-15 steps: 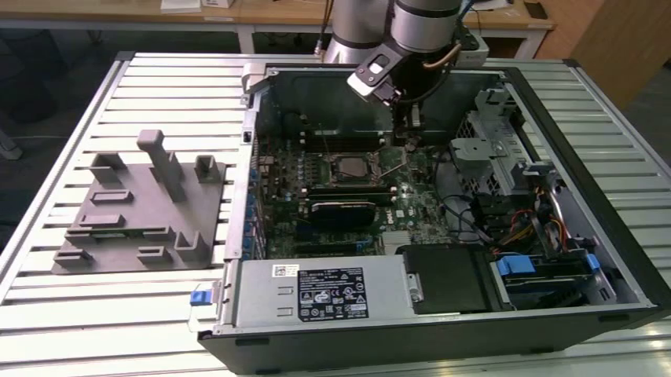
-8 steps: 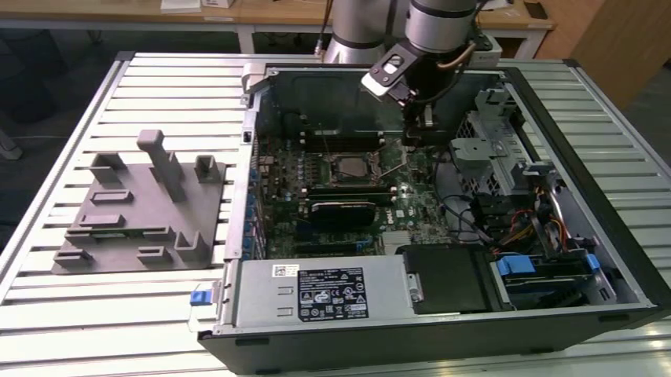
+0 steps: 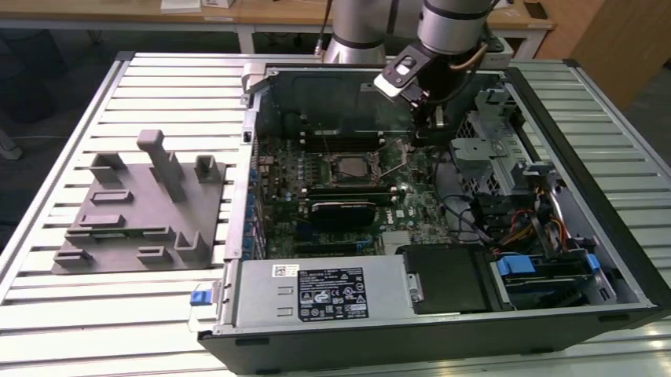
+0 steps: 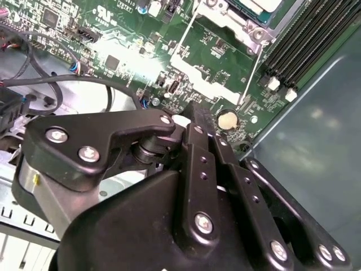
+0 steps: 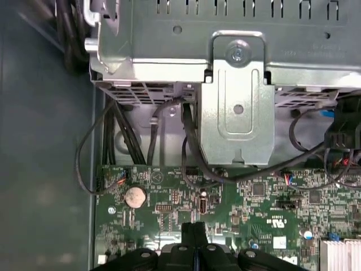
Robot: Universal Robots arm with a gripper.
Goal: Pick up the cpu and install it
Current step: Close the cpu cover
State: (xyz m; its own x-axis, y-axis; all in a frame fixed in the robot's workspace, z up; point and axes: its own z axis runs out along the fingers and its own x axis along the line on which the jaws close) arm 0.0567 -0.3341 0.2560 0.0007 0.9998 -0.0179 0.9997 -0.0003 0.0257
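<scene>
The arm's (image 3: 453, 27) jaws hang pressed shut, with nothing seen between them, inside the open case (image 3: 419, 345) on the slatted surface (image 3: 63, 118). They are low over the motherboard (image 3: 414, 206), just beside the socket (image 3: 351, 166) on the exterior view's right. The cpu (image 4: 260, 4), pale-topped, appears to lie in that socket. The gray fixture (image 3: 137, 212) stands outside the case.

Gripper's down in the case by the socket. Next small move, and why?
Probably ease the gripper toward the socket, to the exterior view's left: it hangs low over the board beside the socket, jaws shut with nothing between them.
</scene>
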